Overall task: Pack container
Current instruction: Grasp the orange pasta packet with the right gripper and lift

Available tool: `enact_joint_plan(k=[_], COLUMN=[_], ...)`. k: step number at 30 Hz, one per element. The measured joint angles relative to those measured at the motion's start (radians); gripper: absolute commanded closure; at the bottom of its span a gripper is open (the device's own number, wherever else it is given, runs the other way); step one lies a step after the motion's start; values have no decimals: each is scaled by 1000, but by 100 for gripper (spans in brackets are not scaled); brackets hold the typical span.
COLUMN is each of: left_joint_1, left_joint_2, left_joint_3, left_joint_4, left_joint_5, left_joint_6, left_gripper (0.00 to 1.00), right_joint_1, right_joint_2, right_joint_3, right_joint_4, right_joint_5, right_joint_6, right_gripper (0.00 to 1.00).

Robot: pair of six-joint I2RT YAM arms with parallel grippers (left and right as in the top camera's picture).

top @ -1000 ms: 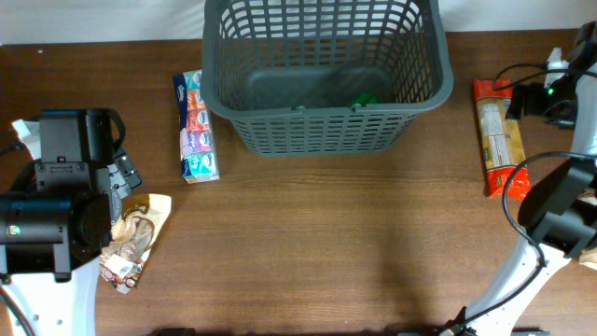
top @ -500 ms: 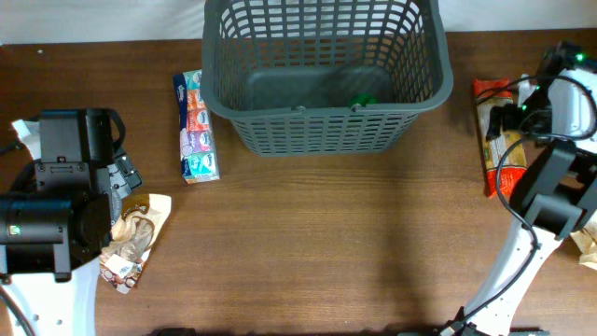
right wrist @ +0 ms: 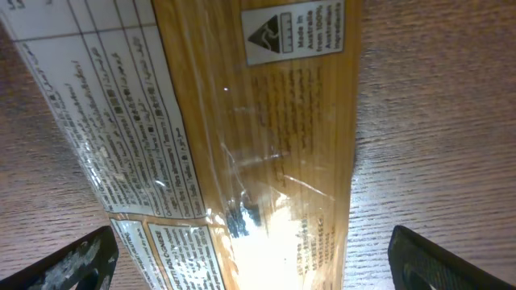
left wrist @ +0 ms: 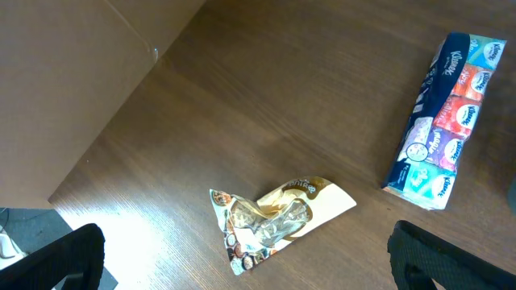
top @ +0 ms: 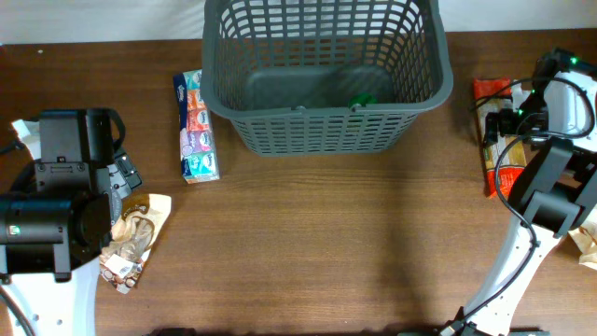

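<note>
The dark grey basket (top: 322, 126) stands at the back middle of the table, with a small green item (top: 362, 99) on its base. My right gripper (top: 511, 126) is open, low over the long orange spaghetti packet (top: 499, 149) at the right; in the right wrist view the packet (right wrist: 266, 137) lies between its spread fingertips (right wrist: 254, 262). My left gripper (left wrist: 242, 266) is open above a crumpled gold-and-white snack packet (left wrist: 278, 217), also seen overhead (top: 135, 238). A blue tissue multipack (top: 197, 124) lies left of the basket and shows in the left wrist view (left wrist: 443, 121).
The left arm's body (top: 56, 205) fills the left edge. The right arm and its cable (top: 536, 215) run down the right side. Another crumpled packet (top: 588, 245) lies at the far right edge. The brown table (top: 326, 243) stretches in front of the basket.
My right arm has swung in from the far right corner and come down over the spaghetti packet. The left arm and the other packets have not moved.
</note>
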Motion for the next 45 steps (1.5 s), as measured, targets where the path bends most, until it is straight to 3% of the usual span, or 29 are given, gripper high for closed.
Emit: enact_joint_plan(k=[16, 18, 20, 22, 25, 37, 41, 45], left_joint_1=[0, 0, 0, 0, 0, 0, 0, 0], left_joint_2=[0, 0, 0, 0, 0, 0, 0, 0], left_joint_3=[0, 0, 0, 0, 0, 0, 0, 0], left_joint_4=[0, 0, 0, 0, 0, 0, 0, 0], left_joint_5=[0, 0, 0, 0, 0, 0, 0, 0], left_joint_6=[0, 0, 0, 0, 0, 0, 0, 0], left_gripper=[0, 0, 0, 0, 1, 0, 0, 0], right_joint_1=[0, 0, 0, 0, 5, 6, 4, 4], right_joint_2=[32, 32, 32, 32, 29, 29, 63, 65], right_joint_3=[-13, -13, -13, -16, -14, 66, 234, 550], right_joint_4=[4, 4, 8, 9, 6, -61, -149, -262], right_joint_5=[-5, -6, -11, -15, -9, -10, -72, -170], right_joint_6=[-6, -10, -8, -9, -9, 115, 142, 186], right_gripper=[1, 16, 39, 72, 96, 96, 96, 96])
